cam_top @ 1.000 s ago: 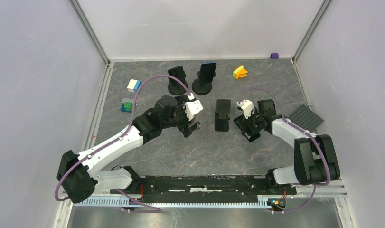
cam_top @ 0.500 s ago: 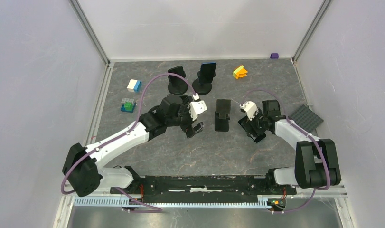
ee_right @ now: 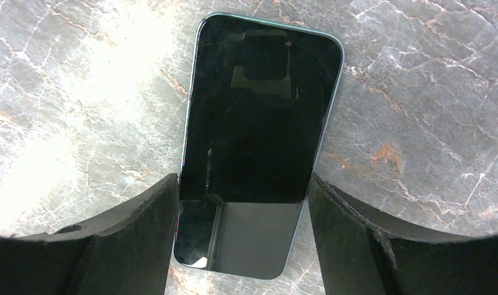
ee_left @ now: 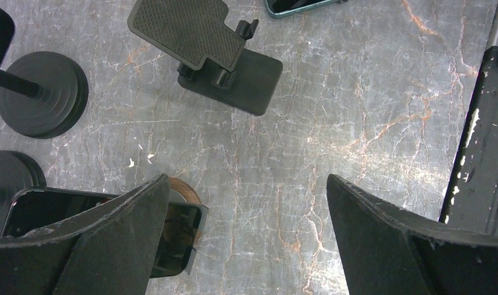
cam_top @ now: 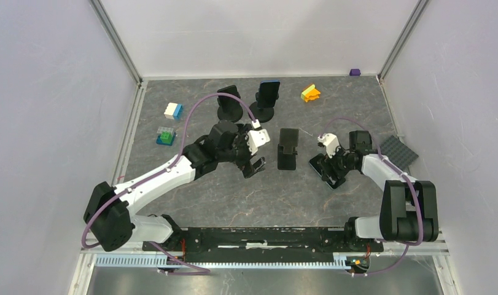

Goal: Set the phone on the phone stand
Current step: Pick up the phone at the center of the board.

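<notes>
Phone (ee_right: 258, 123) is straddled by the right hand (ee_right: 241, 187). Its fingers (ee_right: 129, 239) are set wide, one at each long edge near the phone's lower end. The pads seem to meet the edges, but whether the phone is actually clamped cannot be told from the wrist view. It is laid flat, screen up, on the counter (ee_right: 418, 92), near the phone stand (cam_top: 288, 149) and to its right. The stand's tilted cradle is bare.

A rigid, fairly light slab is to be expected, with a glossy glass face that is likely slippery and could crack if dropped. Hold is best taken across the narrow width, on the side rails and not on the glass. A grip nearer mid-length than the end would keep it from being levered out when tilted.

The left hand (ee_left: 246, 184) is held fully open and empty above the counter on the stand's other side.
</notes>
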`<action>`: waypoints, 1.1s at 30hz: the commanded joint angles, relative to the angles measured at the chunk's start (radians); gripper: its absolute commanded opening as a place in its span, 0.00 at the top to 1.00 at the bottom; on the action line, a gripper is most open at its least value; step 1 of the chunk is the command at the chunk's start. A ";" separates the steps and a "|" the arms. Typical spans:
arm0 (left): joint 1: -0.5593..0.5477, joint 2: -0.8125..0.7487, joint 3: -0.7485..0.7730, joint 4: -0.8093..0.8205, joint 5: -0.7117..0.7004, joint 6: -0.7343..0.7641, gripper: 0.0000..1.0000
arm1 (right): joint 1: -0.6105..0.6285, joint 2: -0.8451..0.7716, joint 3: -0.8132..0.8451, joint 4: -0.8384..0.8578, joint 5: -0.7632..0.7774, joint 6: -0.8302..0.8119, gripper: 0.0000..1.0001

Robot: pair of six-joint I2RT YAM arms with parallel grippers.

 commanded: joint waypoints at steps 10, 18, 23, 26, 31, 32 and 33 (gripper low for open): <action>-0.002 0.063 0.019 0.139 0.156 -0.182 0.00 | -0.003 -0.083 -0.007 -0.060 -0.168 -0.094 0.41; -0.050 0.182 0.019 0.213 0.200 -0.306 0.00 | -0.002 -0.086 -0.036 -0.078 -0.185 -0.127 0.42; -0.071 0.228 -0.032 0.349 0.224 -0.476 0.00 | 0.003 -0.111 -0.032 -0.133 -0.260 -0.192 0.42; -0.073 0.259 -0.060 0.428 0.241 -0.611 0.01 | 0.019 -0.134 -0.038 -0.155 -0.281 -0.226 0.42; -0.077 0.318 -0.071 0.507 0.267 -0.802 0.04 | 0.097 -0.147 -0.028 -0.185 -0.309 -0.258 0.42; -0.078 0.331 -0.075 0.517 0.265 -0.833 0.05 | 0.111 -0.148 -0.025 -0.186 -0.315 -0.259 0.43; -0.079 0.341 -0.082 0.535 0.264 -0.870 0.05 | 0.127 -0.149 -0.023 -0.185 -0.320 -0.261 0.42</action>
